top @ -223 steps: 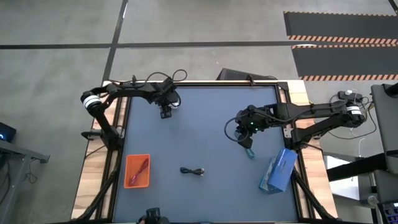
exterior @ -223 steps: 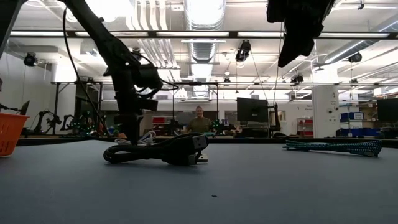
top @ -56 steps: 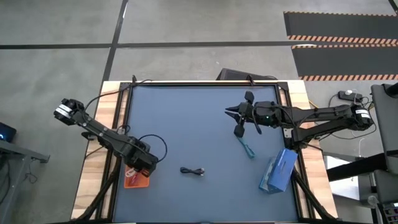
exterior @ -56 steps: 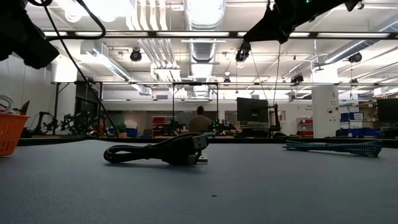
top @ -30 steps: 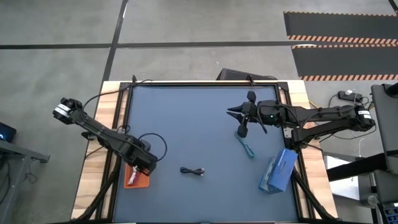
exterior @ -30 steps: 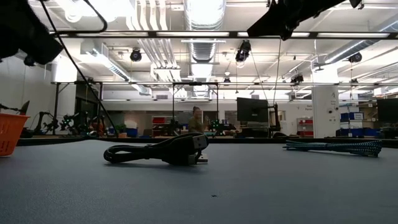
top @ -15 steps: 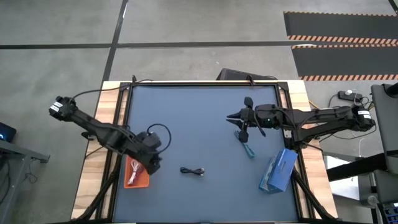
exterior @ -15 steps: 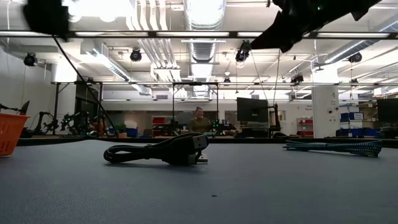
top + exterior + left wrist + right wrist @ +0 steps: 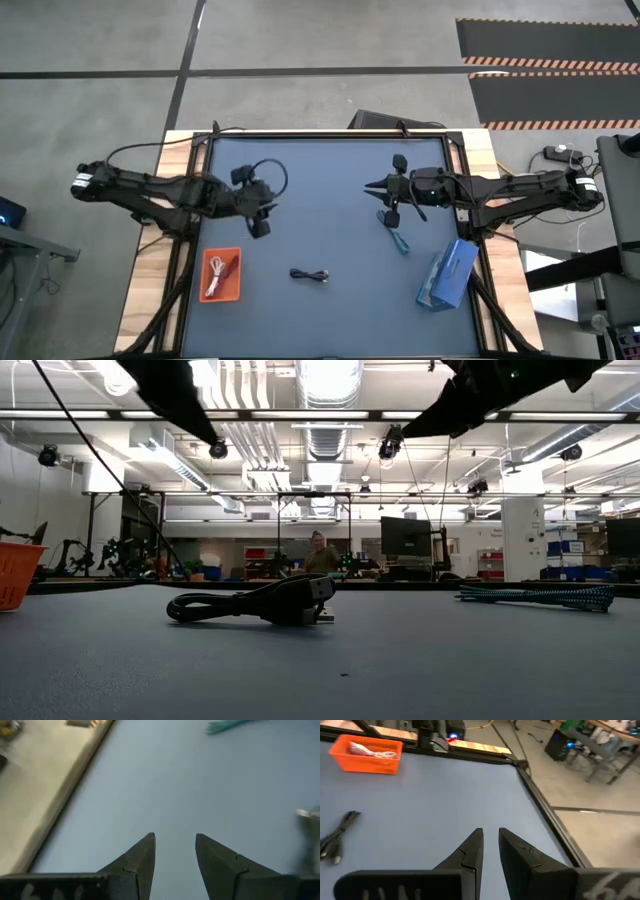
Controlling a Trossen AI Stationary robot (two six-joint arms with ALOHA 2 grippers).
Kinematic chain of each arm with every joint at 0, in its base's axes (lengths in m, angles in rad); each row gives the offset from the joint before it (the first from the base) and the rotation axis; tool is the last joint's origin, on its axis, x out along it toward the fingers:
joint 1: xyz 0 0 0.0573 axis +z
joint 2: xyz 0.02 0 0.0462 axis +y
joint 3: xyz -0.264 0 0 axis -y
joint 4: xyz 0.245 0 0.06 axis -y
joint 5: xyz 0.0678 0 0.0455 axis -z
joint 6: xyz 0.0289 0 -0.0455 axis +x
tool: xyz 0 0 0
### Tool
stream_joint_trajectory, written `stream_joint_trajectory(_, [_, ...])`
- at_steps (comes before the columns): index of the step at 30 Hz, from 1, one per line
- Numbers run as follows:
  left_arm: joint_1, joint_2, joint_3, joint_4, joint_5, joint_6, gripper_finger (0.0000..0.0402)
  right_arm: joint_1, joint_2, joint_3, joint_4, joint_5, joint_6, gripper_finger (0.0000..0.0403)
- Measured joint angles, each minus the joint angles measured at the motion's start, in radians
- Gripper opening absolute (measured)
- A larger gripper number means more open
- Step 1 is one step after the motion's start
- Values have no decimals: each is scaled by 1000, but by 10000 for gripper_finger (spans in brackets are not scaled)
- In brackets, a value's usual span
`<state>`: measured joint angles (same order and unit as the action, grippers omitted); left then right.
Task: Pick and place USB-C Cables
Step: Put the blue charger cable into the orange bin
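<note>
Hovering above the table (image 9: 330,200), both grippers' jaws stand parted, grasping nothing.

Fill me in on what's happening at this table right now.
A two-armed robot is sorting USB-C cables into an orange tray. The white cable and the pink cable already lie in the tray. The black cable and the teal cable are both on the table, untouched. The left gripper hangs empty and open above the table near the tray. The right gripper hovers by the teal cable, holding nothing.
</note>
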<state>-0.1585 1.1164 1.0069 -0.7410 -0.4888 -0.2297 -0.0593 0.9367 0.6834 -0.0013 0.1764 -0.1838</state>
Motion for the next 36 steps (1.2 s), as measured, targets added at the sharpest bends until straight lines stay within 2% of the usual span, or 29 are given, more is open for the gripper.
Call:
stream_joint_trajectory(3, [55, 0, -4, 48, 28, 143, 125, 0, 0, 12, 10, 78, 42, 52])
stream_joint_trajectory(5, [82, 0, -10, 96, 38, 253, 125, 0, 0, 47, -8, 90, 95, 52])
stream_joint_trajectory(9, [109, -8, -45, 273, 51, 421, 125, 13, 8, 118, 3, -17, 172, 52])
stream_joint_trajectory(12, [113, -18, -113, 447, 99, 522, 125, 26, 34, 143, 28, -104, 221, 52])
stream_joint_trajectory(15, [114, -18, -188, 698, 121, 608, 125, 45, 71, 154, 3, -123, 288, 52])
stream_joint_trajectory(18, [114, -15, -249, 899, 121, 629, 125, 53, 107, 170, -66, -124, 397, 52])
stream_joint_trajectory(21, [113, -14, -308, 1030, 121, 594, 125, 55, 150, 206, -205, -124, 496, 52])
stream_joint_trajectory(24, [114, -14, -349, 1102, 119, 523, 125, 49, 207, 300, -450, -124, 623, 52])
stream_joint_trajectory(27, [113, -21, -373, 1123, 117, 489, 125, 24, 280, 425, -740, -121, 769, 52])
stream_joint_trajectory(30, [113, -24, -376, 1119, 116, 458, 125, 10, 363, 528, -988, -131, 825, 52])
stream_joint_trajectory(33, [113, -24, -373, 1121, 116, 445, 125, 9, 424, 578, -1119, -179, 840, 52])
stream_joint_trajectory(36, [113, -24, -373, 1125, 116, 444, 125, 6, 467, 583, -1141, -229, 831, 52])
